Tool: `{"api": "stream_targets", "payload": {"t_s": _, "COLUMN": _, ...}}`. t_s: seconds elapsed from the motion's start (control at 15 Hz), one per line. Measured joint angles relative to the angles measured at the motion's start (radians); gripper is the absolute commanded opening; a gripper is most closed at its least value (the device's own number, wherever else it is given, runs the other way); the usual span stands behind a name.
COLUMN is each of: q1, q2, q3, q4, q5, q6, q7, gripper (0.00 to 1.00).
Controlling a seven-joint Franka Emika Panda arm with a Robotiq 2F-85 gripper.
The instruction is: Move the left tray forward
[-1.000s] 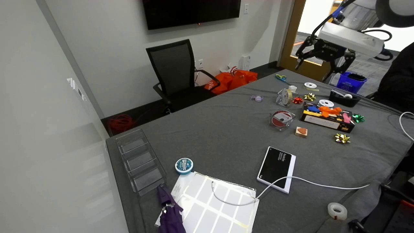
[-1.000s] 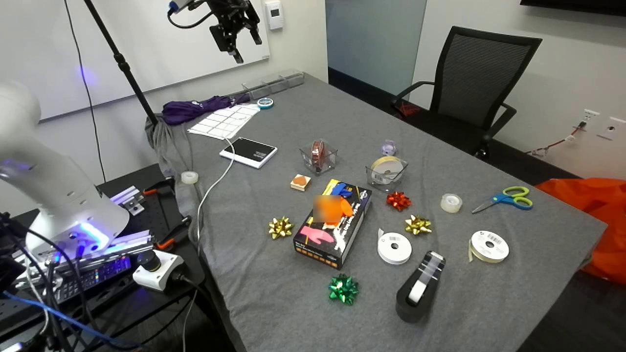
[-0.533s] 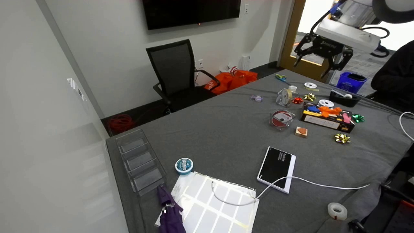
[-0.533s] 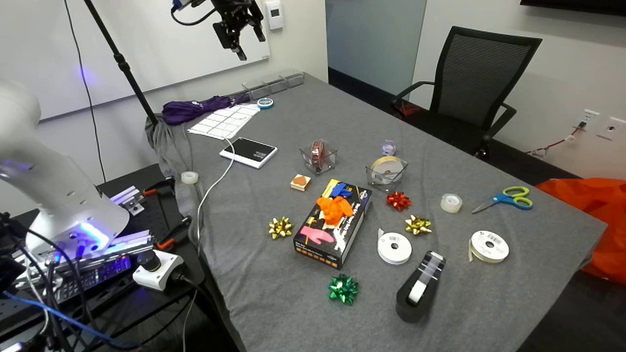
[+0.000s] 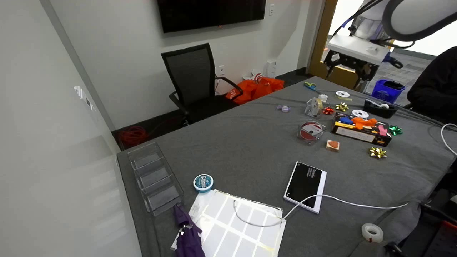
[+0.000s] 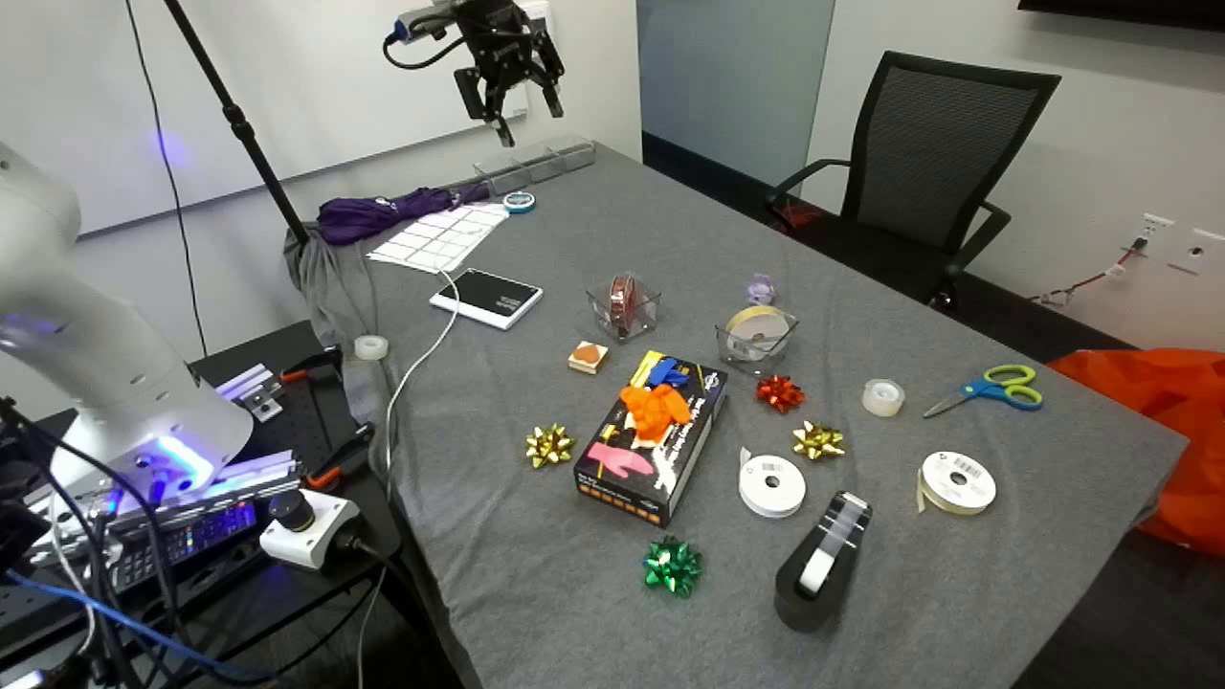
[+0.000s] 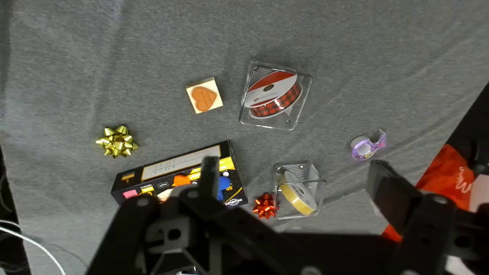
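Note:
The left tray is a small clear plastic tray, best seen in the wrist view (image 7: 302,100), with a red plaid ribbon spool (image 7: 269,93) inside. It also stands on the grey cloth in both exterior views (image 5: 322,127) (image 6: 647,313). A second clear tray (image 7: 319,198) holds a yellow ribbon spool (image 7: 298,193). My gripper (image 7: 294,168) is open and empty, high above the table in both exterior views (image 5: 342,80) (image 6: 532,127). In the wrist view the second tray shows between my fingers, and the left tray lies beyond the fingertips. Nothing hides the left tray.
A heart stamp block (image 6: 588,357) sits beside the left tray. A glove box (image 6: 660,431), a red bow (image 6: 780,392) and a purple tape dispenser (image 6: 761,289) lie around the trays. A white-edged slab (image 6: 486,298) with a white cable (image 6: 421,362) is farther along the table.
My open gripper has moved right and down in an exterior view, and the wrist has shifted slightly left in another. The trays and other table objects have not moved.

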Motion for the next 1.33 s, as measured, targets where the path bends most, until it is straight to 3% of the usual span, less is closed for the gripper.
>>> {"api": "stream_targets", "payload": {"t_s": 0.6, "q1": 0.076, "q2": 0.187, "q3": -0.028, "q4": 0.066, "q5": 0.005, "q6": -0.006, "q7": 0.062, "gripper": 1.0}}
{"api": "stream_targets", "payload": {"t_s": 1.13, "q1": 0.083, "q2": 0.341, "q3": -0.084, "q4": 0.245, "q5": 0.22, "q6": -0.004, "q7": -0.118, "gripper": 1.0}}
{"api": "stream_targets", "payload": {"t_s": 1.33, "q1": 0.09, "q2": 0.351, "q3": -0.096, "q4": 0.255, "q5": 0.223, "q6": -0.004, "q7": -0.122, "gripper": 1.0}}
